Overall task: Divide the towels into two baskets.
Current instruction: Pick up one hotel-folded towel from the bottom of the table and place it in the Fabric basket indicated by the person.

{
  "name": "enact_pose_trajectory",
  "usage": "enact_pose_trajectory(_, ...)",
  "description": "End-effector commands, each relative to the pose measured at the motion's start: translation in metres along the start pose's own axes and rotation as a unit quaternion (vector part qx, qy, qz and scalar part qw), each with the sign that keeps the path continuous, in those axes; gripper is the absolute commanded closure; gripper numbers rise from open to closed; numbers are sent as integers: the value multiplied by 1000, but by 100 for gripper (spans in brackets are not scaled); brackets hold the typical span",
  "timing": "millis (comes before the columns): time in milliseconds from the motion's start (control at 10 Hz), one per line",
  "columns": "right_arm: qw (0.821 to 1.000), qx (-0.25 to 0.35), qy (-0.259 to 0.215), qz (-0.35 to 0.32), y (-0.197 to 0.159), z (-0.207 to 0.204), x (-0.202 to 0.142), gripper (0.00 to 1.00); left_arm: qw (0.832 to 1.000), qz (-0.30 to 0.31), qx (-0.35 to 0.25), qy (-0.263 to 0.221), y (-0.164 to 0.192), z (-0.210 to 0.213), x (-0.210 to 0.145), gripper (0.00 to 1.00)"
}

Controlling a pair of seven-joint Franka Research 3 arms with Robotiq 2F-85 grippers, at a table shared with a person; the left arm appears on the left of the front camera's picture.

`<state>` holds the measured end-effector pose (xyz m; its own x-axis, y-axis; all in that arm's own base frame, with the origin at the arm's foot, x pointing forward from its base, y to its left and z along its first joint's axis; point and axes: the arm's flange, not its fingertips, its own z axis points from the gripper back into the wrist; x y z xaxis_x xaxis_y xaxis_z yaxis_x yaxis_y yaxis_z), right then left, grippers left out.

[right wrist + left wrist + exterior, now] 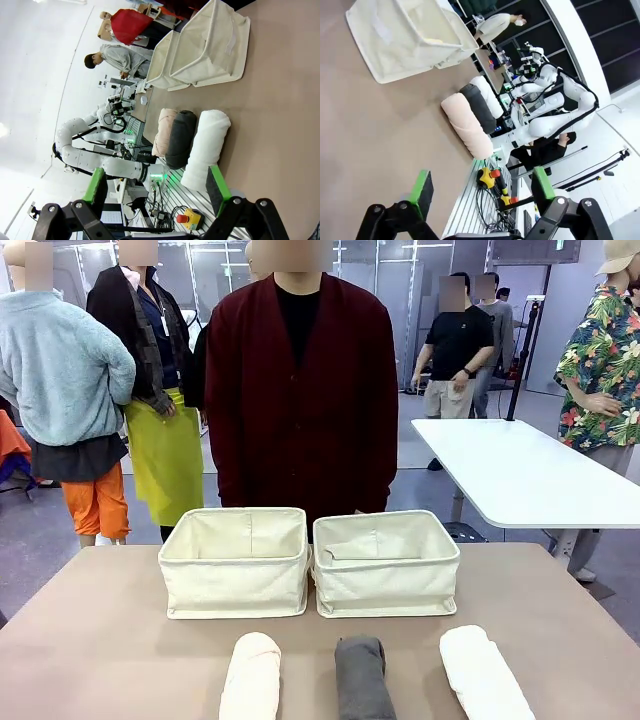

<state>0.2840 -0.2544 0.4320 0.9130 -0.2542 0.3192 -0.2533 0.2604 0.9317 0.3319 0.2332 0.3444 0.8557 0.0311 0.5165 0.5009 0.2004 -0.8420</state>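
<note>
Two cream canvas baskets stand side by side mid-table, the left basket and the right basket. Three rolled towels lie in a row near the table's front edge: a cream one, a dark grey one and a white one. Inside the right basket a pale fold shows; I cannot tell if it is a towel. My left gripper is open and empty, above the table, with the towels and a basket beyond it. My right gripper is open too, held high above the table.
A person in a dark red cardigan stands right behind the baskets, hands out of sight. A white table stands at the back right, with other people around. Bare brown tabletop lies to either side of the towels.
</note>
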Motion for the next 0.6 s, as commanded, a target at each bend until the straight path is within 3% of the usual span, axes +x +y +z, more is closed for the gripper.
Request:
enact_pose_trajectory(0, 1000, 4, -2, 7, 3, 1, -2, 0, 1000, -7, 11, -6, -2, 4, 25, 0)
enact_pose_trajectory(100, 1000, 4, -2, 7, 3, 1, -2, 0, 1000, 0, 0, 0, 0, 0, 0, 0)
enact_pose_trajectory(500, 1000, 4, -2, 7, 3, 1, -2, 0, 1000, 0, 0, 0, 0, 0, 0, 0)
